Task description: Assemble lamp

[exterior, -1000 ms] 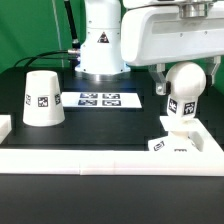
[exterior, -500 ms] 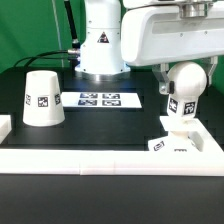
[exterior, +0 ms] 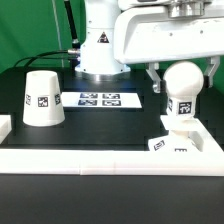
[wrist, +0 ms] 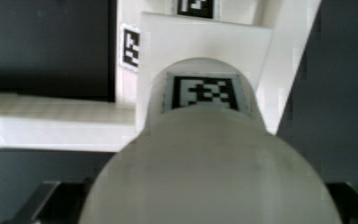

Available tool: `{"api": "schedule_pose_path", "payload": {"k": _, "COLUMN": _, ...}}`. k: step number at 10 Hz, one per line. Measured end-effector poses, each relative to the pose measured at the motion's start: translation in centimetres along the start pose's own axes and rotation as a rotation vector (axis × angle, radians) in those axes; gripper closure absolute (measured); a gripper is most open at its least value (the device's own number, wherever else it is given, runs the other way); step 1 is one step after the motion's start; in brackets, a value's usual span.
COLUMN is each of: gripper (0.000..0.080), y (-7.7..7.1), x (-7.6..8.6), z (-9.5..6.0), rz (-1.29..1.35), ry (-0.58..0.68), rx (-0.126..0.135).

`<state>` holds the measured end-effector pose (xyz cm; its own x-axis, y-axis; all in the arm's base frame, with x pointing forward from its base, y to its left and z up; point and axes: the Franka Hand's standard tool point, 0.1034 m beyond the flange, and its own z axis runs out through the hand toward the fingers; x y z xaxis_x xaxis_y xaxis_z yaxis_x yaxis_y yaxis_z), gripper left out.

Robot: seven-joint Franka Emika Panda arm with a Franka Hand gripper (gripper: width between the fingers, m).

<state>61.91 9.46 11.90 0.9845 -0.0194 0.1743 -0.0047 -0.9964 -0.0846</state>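
table (exterior: 105,128): black, white ledge (exterior: 90,160) along near edge
bulb (exterior: 183,92): upright on stem, standing on base, exterior view's right
base (exterior: 176,144): low, square, just behind ledge
gripper (exterior: 184,76): fingers (wrist: 48,200) straddle bulb; clamped on it
shade (exterior: 42,98): wide end down, exterior view's left, well apart from bulb
marker board (exterior: 100,99): flat, between shade and bulb, farther back
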Motion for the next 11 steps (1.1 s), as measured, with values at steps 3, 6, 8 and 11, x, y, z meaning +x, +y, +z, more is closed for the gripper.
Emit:
{"api": "schedule_pose_path", "payload": {"k": 3, "gripper": 0.0220, "y": 0.5, "x": -0.5, "z": 0.0, "rz": 0.386, "ry": -0.004, "rx": -0.012}}
{"api": "schedule_pose_path", "payload": {"k": 6, "gripper": 0.0220, "y": 0.1, "x": -1.0, "z": 0.1, "rz": 0.706, "ry": -0.038, "rx": -0.019}}
{"api": "schedule_pose_path", "payload": {"k": 8, "gripper": 0.0220, "y": -0.4, "x": -1.4, "z": 0.2, "rz": 0.900, "ry": -0.067, "rx": -0.019}}
{"api": "schedule_pose_path", "payload": {"k": 11, "gripper": 0.0220, "y": -0.7, "x": -1.5, "z": 0.2, "rz": 1.068, "ry": -0.074, "rx": -0.017}}
